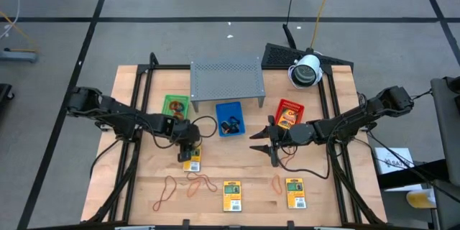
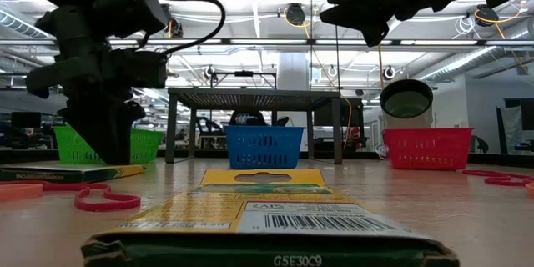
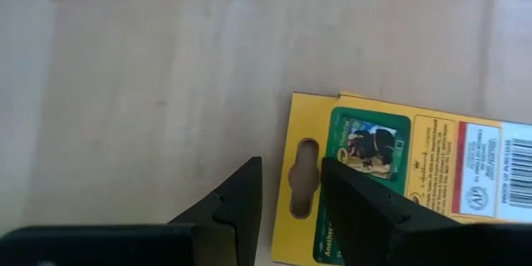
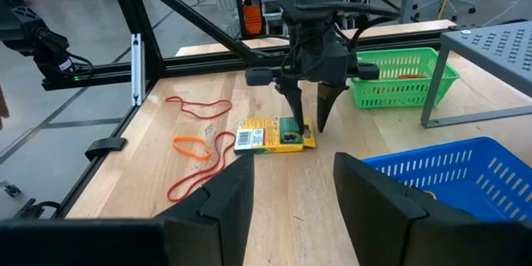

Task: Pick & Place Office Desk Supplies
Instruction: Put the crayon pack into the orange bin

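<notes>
Three yellow packets lie flat on the wooden table: one (image 1: 191,160) under my left gripper (image 1: 188,151), two (image 1: 231,195) (image 1: 295,192) near the front edge. Orange-red rubber bands (image 1: 167,190) (image 1: 201,182) (image 1: 276,182) lie between them. My left gripper (image 3: 291,189) points steeply down, open, at the packet's (image 3: 391,166) hang-hole end (image 3: 301,174): one finger (image 3: 241,204) is over bare wood, the other (image 3: 357,204) over the packet. My right gripper (image 1: 261,144) hangs open and level above the table's middle, holding nothing. My left gripper stands with its fingers on either side of the edge of the packet's hang-hole end (image 3: 287,158), coming from above and slanting. Whether a fingertip (image 4: 301,131) touches the packet or the table, I cannot tell.
A green tray (image 1: 175,105), a blue tray (image 1: 230,118) with dark clips and a red tray (image 1: 289,113) stand in a row at the back, in front of a grey perforated shelf (image 1: 226,79). A white open-mouthed container sits at the back right. Black rails (image 1: 136,115) flank the table.
</notes>
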Action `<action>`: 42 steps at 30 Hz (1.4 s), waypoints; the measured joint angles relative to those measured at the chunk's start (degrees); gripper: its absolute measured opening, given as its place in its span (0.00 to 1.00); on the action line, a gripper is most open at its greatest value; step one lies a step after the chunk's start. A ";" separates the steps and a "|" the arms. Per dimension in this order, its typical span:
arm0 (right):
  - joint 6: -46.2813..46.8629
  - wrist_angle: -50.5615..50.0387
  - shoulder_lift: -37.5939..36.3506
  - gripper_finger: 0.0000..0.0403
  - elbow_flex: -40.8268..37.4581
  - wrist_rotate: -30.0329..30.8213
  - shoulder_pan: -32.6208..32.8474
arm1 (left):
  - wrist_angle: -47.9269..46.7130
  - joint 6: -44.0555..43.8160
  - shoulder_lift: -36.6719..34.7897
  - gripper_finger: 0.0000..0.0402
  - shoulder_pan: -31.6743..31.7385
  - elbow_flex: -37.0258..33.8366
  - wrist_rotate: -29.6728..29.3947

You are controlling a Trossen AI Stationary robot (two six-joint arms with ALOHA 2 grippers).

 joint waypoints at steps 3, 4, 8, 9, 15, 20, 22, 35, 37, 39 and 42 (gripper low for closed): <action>0.00 -0.19 0.00 0.39 0.00 0.00 -0.01 | 0.17 0.06 0.07 0.33 -0.02 -0.06 5.13; 0.00 -0.21 0.00 0.39 0.00 0.00 0.01 | 0.19 -0.09 0.09 0.33 -0.02 -0.08 7.14; 0.00 -0.21 0.00 0.39 0.00 0.00 0.00 | 0.21 -1.07 0.11 0.33 -0.02 -0.10 14.38; 0.00 -0.22 0.00 0.39 0.00 0.00 0.00 | 0.26 -1.49 0.11 0.33 -0.02 -0.10 15.64; 0.00 -0.22 0.01 0.39 0.00 0.02 0.00 | 0.30 -2.31 0.11 0.33 -0.02 -0.10 19.07; 0.00 -0.21 0.00 0.39 0.00 0.01 0.00 | 0.34 -3.72 0.11 0.33 -0.02 -0.10 19.16; 0.00 -0.23 0.00 0.39 0.00 0.00 -0.01 | 0.34 -3.77 0.11 0.33 -0.02 -0.10 19.47; 0.00 -0.41 0.00 0.39 0.02 0.01 -0.02 | 0.36 -8.36 0.09 0.33 -0.02 -0.10 19.49; 0.00 -0.41 0.00 0.39 0.02 0.01 -0.02 | 0.30 -8.96 0.09 0.33 -0.02 -0.10 19.49; 0.00 -0.40 0.00 0.39 0.02 0.02 0.01 | 0.17 -9.70 0.09 0.33 -0.02 -0.10 19.49; 0.00 -0.41 0.00 0.39 0.02 0.02 0.01 | 0.15 -10.13 0.09 0.33 -0.43 -0.10 19.47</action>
